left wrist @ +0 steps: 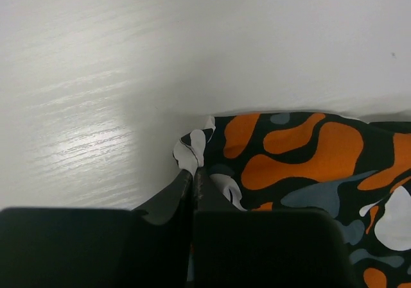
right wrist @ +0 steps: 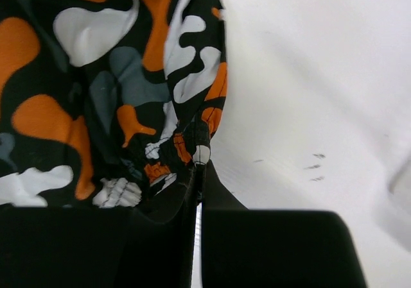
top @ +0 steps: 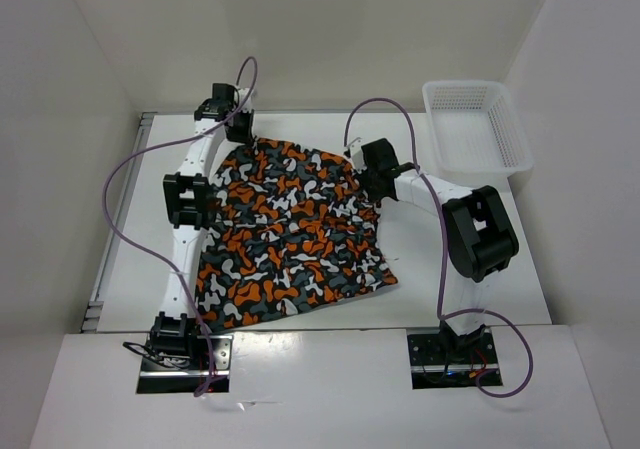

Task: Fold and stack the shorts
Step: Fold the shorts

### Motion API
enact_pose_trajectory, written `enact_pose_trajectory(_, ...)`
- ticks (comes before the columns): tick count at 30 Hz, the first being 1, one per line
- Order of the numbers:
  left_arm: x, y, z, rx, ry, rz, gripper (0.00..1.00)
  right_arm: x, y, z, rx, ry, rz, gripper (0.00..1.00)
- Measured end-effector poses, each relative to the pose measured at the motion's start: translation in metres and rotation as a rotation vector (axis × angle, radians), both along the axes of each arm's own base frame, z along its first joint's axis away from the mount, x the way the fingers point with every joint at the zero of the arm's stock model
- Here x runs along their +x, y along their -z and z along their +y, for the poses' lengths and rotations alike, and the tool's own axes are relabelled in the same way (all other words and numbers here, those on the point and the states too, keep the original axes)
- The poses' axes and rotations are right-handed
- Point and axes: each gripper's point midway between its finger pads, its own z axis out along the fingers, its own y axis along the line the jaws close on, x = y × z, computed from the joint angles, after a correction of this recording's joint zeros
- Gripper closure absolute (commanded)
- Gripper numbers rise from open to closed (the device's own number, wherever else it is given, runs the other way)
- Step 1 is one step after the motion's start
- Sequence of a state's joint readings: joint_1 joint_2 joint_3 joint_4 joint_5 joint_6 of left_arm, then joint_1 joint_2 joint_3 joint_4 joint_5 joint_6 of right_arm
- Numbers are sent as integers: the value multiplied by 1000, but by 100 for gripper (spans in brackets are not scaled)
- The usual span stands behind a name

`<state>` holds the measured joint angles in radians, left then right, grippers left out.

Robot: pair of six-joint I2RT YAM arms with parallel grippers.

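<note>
Wrist views: left fingers [left wrist: 192, 180], right fingers [right wrist: 196, 176] each tight on shorts [top: 290, 231] edge, open table [left wrist: 128, 57] beyond

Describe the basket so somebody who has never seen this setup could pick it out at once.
Start at the white table and go to its far right corner, past the right arm. There sits the basket, a shallow rectangular tray of white plastic mesh. Unlike the printed shorts spread mid-table, it is plain, rigid and perforated.

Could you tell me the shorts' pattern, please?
The shorts have orange, white, black and grey camouflage-like blotches, best seen in the top view.
</note>
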<state>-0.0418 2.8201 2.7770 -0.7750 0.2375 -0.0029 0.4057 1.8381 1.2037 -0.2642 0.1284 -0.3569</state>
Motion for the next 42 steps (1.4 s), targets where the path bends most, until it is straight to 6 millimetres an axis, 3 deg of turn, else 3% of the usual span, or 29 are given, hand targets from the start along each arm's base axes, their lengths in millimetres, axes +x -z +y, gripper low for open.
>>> enact_pose_trajectory(3, 2, -13, 2, 6, -7, -21, 100, 13, -10, -11, -47, 53, -68, 100)
enact_pose_trajectory(5, 9, -43, 8, 6, -19, -82, 100, 27, -24, -21, -81, 106, -143, 100)
enact_pose_trajectory(7, 16, -92, 17, -4, -28, -179, 100, 47, -46, -32, -104, 161, -235, 100)
enact_pose_trajectory(9, 13, -159, 22, -27, -21, -292, 100, 66, -73, -45, -105, 208, -325, 100)
enact_pose_trajectory(13, -34, -309, 12, -82, 49, -520, 100, 89, -137, -56, -70, 215, -477, 100)
enact_pose_trajectory(15, -67, -356, 4, -104, 91, -574, 100, 87, -162, -56, -52, 188, -517, 100)
enact_pose_trajectory(17, -97, -375, -6, -130, 131, -560, 100, 78, -182, -57, -50, 156, -547, 100)
enact_pose_trajectory(20, -119, -351, -13, -167, 156, -411, 100, 59, -197, -59, -64, 99, -560, 100)
enact_pose_trajectory(22, -129, -309, -18, -193, 157, -242, 100, 39, -196, -60, -76, 45, -543, 100)
enact_pose_trajectory(25, -164, -229, -22, -205, 136, 14, 100, 7, -185, -59, -76, -50, -508, 100)
enact_pose_trajectory(27, -211, -165, -26, -177, 123, 162, 100, -12, -170, -58, -72, -92, -475, 100)
enact_pose_trajectory(29, -260, -127, -32, -142, 128, 272, 100, -23, -153, -58, -77, -124, -438, 100)
enact_pose_trajectory(30, -276, -120, -36, -132, 140, 290, 100, -27, -143, -58, -86, -140, -412, 100)
enact_pose_trajectory(32, -290, -125, -42, -120, 161, 261, 100, -37, -124, -60, -108, -172, -362, 100)
enact_pose_trajectory(35, -288, -160, -38, -102, 157, 111, 100, -51, -108, -63, -141, -224, -312, 100)
enact_pose_trajectory(38, -298, -189, -33, -66, 143, -15, 100, -63, -111, -65, -148, -272, -300, 100)
enact_pose_trajectory(40, -321, -187, -38, -44, 161, -18, 100, -73, -117, -65, -151, -321, -299, 100)
enact_pose_trajectory(42, -346, -169, -49, -30, 208, 30, 100, -85, -119, -65, -160, -367, -281, 100)
